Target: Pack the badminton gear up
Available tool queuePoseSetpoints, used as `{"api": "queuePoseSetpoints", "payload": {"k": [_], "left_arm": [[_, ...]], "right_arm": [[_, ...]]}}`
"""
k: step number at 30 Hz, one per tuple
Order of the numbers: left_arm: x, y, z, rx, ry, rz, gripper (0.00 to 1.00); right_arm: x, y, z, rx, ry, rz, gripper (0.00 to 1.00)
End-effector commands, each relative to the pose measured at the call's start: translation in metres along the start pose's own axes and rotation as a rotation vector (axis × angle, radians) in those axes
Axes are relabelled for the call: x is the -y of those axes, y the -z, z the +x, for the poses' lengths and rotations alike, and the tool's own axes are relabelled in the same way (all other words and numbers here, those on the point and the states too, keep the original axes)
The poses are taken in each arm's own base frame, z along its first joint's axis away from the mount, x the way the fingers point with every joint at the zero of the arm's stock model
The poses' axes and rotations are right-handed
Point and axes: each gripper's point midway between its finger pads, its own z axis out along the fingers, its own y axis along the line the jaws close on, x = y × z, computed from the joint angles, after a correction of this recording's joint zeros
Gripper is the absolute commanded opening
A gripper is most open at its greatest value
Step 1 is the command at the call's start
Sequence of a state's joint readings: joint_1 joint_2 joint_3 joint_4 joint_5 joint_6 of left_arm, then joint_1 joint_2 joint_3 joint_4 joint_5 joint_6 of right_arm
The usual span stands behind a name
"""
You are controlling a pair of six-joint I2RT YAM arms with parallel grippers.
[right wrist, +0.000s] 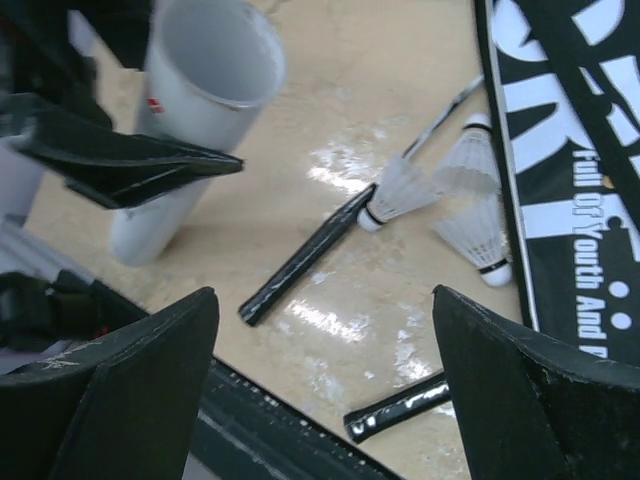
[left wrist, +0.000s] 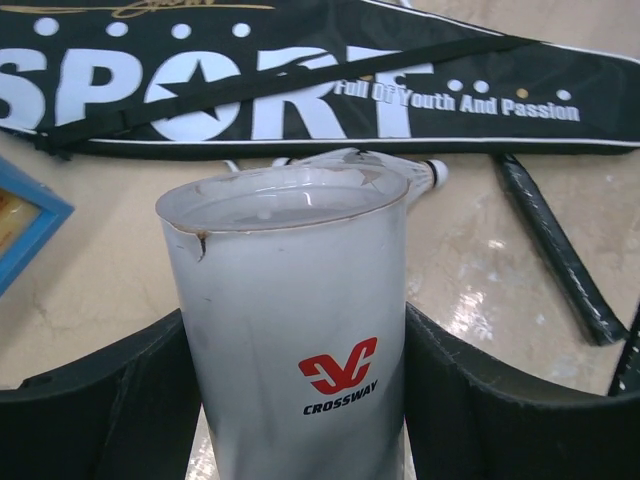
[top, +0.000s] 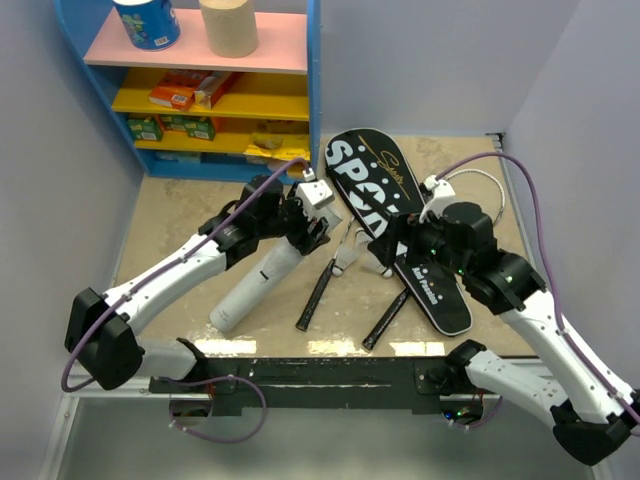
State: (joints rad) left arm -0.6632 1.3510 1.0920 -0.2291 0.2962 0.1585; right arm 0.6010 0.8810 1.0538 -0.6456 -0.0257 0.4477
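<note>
1. The left gripper (left wrist: 295, 320) is closed on the long white plastic tube (left wrist: 295, 300). Its two black fingers (left wrist: 100, 410) press on opposite sides just below the tube's open mouth, and the red-and-black CROSSWAY mark faces the wrist camera.
2. The tube slants across the tan tabletop (top: 170, 215) left of centre, with its open end at the gripper and its other end towards the arm bases.
3. The right gripper (right wrist: 325, 300) is spread wide with nothing between its fingers, above the table near the left edge of the bag.
4. The black racket-shaped fabric bag lettered SPORT (top: 372, 185) lies flat right of centre, slanting from near the blue shelf unit (top: 315, 90) towards the near right.
5. The two thin white-framed rackets (top: 318, 288) lie with their black handles between the tube and the bag, pointing towards the near edge. The second handle (top: 386, 318) lies just beside the bag's narrow end.
6. Three white feather shuttlecocks (right wrist: 400, 192) lie close together beside the bag's edge. One of them sits at the top of the first racket's handle.
</note>
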Motion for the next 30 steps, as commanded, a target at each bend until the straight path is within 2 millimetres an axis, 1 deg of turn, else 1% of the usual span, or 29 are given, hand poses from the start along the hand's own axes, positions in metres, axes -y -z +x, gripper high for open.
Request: {"api": "queuePoseSetpoints", "payload": {"k": [1, 2, 3, 4, 5, 6, 7, 9, 10, 11, 12, 13, 14, 15, 17, 18, 19, 22, 23, 26, 30], "left_arm": [[0.044, 0.012, 0.012, -0.003, 0.024, 0.173, 0.04], [0.054, 0.014, 0.011, 0.003, 0.025, 0.199, 0.04], [0.059, 0.015, 0.018, -0.001, 0.030, 0.210, 0.04], [0.064, 0.020, 0.012, 0.029, 0.021, 0.217, 0.05], [0.072, 0.023, 0.012, 0.040, 0.029, 0.239, 0.05], [0.078, 0.024, 0.019, 0.038, 0.035, 0.252, 0.05], [0.081, 0.029, 0.014, 0.068, 0.025, 0.257, 0.05], [0.092, 0.034, 0.016, 0.077, 0.034, 0.285, 0.06], [0.096, 0.040, 0.009, 0.109, 0.028, 0.296, 0.05], [0.102, 0.043, 0.008, 0.120, 0.033, 0.316, 0.06], [0.105, 0.045, 0.009, 0.124, 0.033, 0.326, 0.06], [0.108, 0.051, 0.004, 0.150, 0.025, 0.334, 0.06], [0.113, 0.054, 0.003, 0.156, 0.026, 0.353, 0.06], [0.115, 0.058, 0.001, 0.168, 0.021, 0.361, 0.06], [0.119, 0.061, 0.001, 0.173, 0.017, 0.378, 0.07], [0.120, 0.062, 0.002, 0.172, 0.018, 0.385, 0.07], [0.122, 0.062, 0.003, 0.171, 0.017, 0.392, 0.07], [0.124, 0.064, 0.004, 0.173, 0.013, 0.404, 0.06], [0.125, 0.063, 0.007, 0.170, 0.013, 0.408, 0.07], [0.128, 0.063, 0.006, 0.183, 0.011, 0.422, 0.07], [0.130, 0.065, 0.006, 0.197, 0.006, 0.436, 0.07]], "right_arm": [[-0.040, 0.038, -0.019, 0.050, 0.044, -0.201, 0.88], [-0.043, 0.041, -0.021, 0.053, 0.053, -0.215, 0.87], [-0.047, 0.045, -0.023, 0.059, 0.064, -0.234, 0.86], [-0.053, 0.047, -0.020, 0.039, 0.073, -0.271, 0.86], [-0.055, 0.047, -0.018, 0.024, 0.089, -0.287, 0.85], [-0.060, 0.048, -0.016, 0.010, 0.102, -0.315, 0.84], [-0.065, 0.050, -0.011, -0.016, 0.113, -0.352, 0.83], [-0.067, 0.046, -0.007, -0.046, 0.136, -0.371, 0.81], [-0.068, 0.044, -0.003, -0.064, 0.141, -0.379, 0.80], [-0.070, 0.044, 0.000, -0.077, 0.154, -0.402, 0.79], [-0.071, 0.040, 0.003, -0.099, 0.155, -0.410, 0.78], [-0.073, 0.039, 0.005, -0.111, 0.159, -0.427, 0.77], [-0.077, 0.039, 0.008, -0.126, 0.162, -0.452, 0.76], [-0.077, 0.036, 0.011, -0.145, 0.159, -0.461, 0.72], [-0.082, 0.034, 0.012, -0.154, 0.154, -0.488, 0.70], [-0.085, 0.034, 0.015, -0.172, 0.150, -0.515, 0.69], [-0.089, 0.033, 0.014, -0.167, 0.150, -0.533, 0.67], [-0.097, 0.036, 0.012, -0.162, 0.136, -0.581, 0.66], [-0.099, 0.037, 0.010, -0.156, 0.132, -0.590, 0.66], [-0.102, 0.039, 0.008, -0.148, 0.128, -0.607, 0.65], [-0.108, 0.036, 0.015, -0.180, 0.108, -0.654, 0.62]]}}
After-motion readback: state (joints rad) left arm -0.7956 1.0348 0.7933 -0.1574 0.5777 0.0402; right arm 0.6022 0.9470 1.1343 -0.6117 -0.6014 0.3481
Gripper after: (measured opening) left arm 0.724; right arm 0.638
